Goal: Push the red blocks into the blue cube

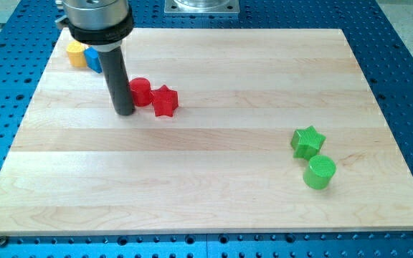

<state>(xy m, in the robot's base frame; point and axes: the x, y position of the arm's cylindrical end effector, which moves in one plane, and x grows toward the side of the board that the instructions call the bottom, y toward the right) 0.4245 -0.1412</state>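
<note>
A red cylinder (142,92) and a red star block (165,100) sit side by side, touching, in the upper left part of the wooden board (214,172). My tip (124,112) stands just to the left of the red cylinder, touching or almost touching it. The blue cube (93,59) lies near the board's top left corner, partly hidden behind my rod, up and to the left of the red blocks.
A yellow block (76,54) sits against the blue cube's left side at the top left corner. A green star block (307,141) and a green cylinder (320,172) lie at the right. A blue perforated table (407,86) surrounds the board.
</note>
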